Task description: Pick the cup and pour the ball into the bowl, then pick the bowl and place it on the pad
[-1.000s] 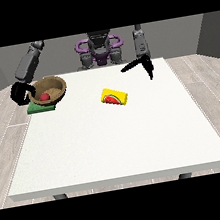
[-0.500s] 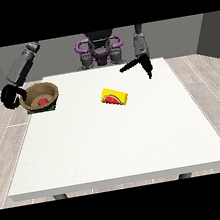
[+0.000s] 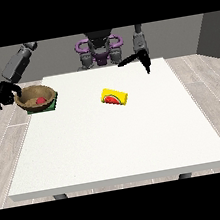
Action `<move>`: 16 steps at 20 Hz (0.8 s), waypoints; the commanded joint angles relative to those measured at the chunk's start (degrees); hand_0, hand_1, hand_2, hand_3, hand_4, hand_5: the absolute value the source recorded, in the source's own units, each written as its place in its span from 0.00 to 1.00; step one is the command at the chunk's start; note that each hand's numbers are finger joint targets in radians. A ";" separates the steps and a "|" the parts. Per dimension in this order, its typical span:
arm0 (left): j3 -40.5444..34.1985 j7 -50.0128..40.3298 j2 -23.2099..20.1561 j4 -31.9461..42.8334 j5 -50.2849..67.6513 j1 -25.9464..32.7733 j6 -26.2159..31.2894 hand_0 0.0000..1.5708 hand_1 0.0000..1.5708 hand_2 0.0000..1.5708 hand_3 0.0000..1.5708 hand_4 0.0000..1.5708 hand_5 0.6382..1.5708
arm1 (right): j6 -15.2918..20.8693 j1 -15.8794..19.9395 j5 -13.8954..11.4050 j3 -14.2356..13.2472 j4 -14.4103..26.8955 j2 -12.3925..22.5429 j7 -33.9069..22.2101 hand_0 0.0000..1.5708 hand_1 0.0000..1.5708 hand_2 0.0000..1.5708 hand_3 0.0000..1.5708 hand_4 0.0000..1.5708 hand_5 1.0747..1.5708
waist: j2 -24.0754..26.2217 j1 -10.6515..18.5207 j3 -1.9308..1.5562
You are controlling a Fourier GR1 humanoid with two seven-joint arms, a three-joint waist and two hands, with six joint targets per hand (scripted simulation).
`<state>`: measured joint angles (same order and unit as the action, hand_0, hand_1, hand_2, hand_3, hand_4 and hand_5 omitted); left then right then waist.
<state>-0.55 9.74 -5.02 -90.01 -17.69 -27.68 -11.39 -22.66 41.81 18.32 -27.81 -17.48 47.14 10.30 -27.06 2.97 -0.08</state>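
- I see the bowl (image 3: pixel 36 97) on the green pad (image 3: pixel 53 105), counter (image 3: pixel 117 141) left edge, red ball (image 3: pixel 41 100) inside.
- Yellow cup (image 3: pixel 114 96) lies tipped mid-counter.
- Robot hand at view's left (image 3: pixel 4 93): curled, empty, beside bowl.
- Robot hand at view's right (image 3: pixel 141 58): fingers straight, raised.

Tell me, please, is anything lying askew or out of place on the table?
Yes: the yellow cup lies on its side mid-table. The bowl, holding the red ball, sits on the green pad, overhanging the table's edge.
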 commanded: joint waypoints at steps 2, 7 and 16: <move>-1.06 -1.55 -1.04 -1.71 2.43 0.78 2.46 0.00 0.00 0.00 0.00 0.00 0.99 | 0.71 -1.23 -0.41 0.68 0.86 -1.85 -0.15 1.00 1.00 1.00 0.52 0.47 1.00 | 1.58 1.20 0.02; 0.89 -0.57 0.53 -1.40 1.40 2.97 1.90 0.00 0.00 0.00 0.00 0.00 1.00 | 3.14 -4.31 -4.30 4.51 -0.47 -5.53 3.27 1.00 1.00 1.00 0.58 0.44 0.99 | 3.22 1.41 0.01; -0.98 -4.10 -2.46 -10.11 2.34 1.56 3.22 0.00 0.00 0.00 0.00 0.00 0.99 | 4.93 -2.92 -6.35 3.82 1.64 6.47 1.69 0.23 0.23 0.33 0.39 0.00 0.87 | -3.58 0.88 -0.08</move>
<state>-0.76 7.27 -5.96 -95.21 -16.56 -26.90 -9.64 -18.50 39.29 12.93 -23.81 -16.61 49.91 10.75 -28.48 3.48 -0.12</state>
